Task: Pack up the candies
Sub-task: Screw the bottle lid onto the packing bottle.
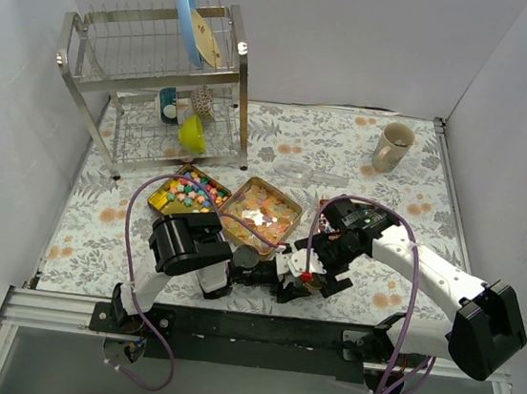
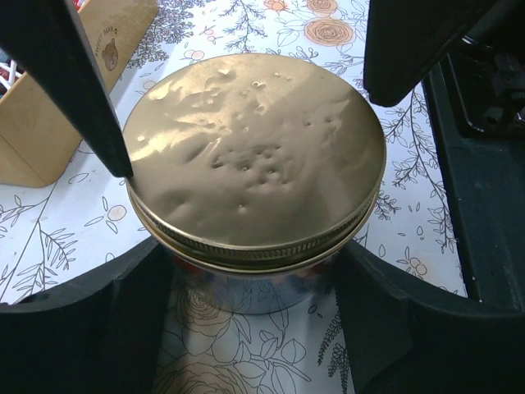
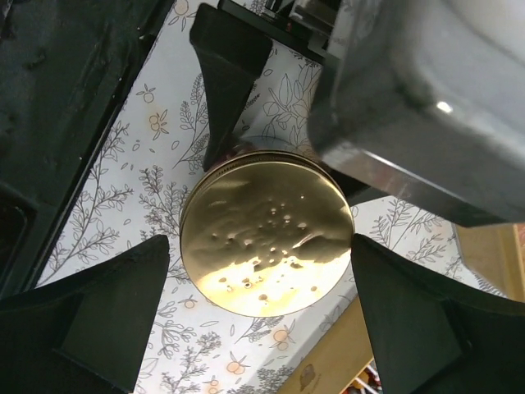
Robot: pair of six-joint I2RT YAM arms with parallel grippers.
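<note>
A glass jar with a dimpled gold lid (image 2: 254,156) stands on the floral cloth between both grippers; the lid also shows in the right wrist view (image 3: 267,230). My left gripper (image 2: 250,250) is shut on the jar's glass body below the lid. My right gripper (image 3: 261,245) is open around the lid's rim from above. Reddish shapes show dimly through the glass. Pastel star-like candies (image 1: 190,191) fill one gold tin, and orange-yellow wrapped candies (image 1: 260,213) fill the tin beside it. A few red-white wrapped pieces peek from a cardboard box (image 2: 49,123).
A wire dish rack (image 1: 153,78) at the back left holds a blue plate (image 1: 191,20) and a yellow-green cup (image 1: 192,132). A beige mug (image 1: 392,146) stands at the back right. A clear plastic piece (image 1: 300,173) lies behind the tins.
</note>
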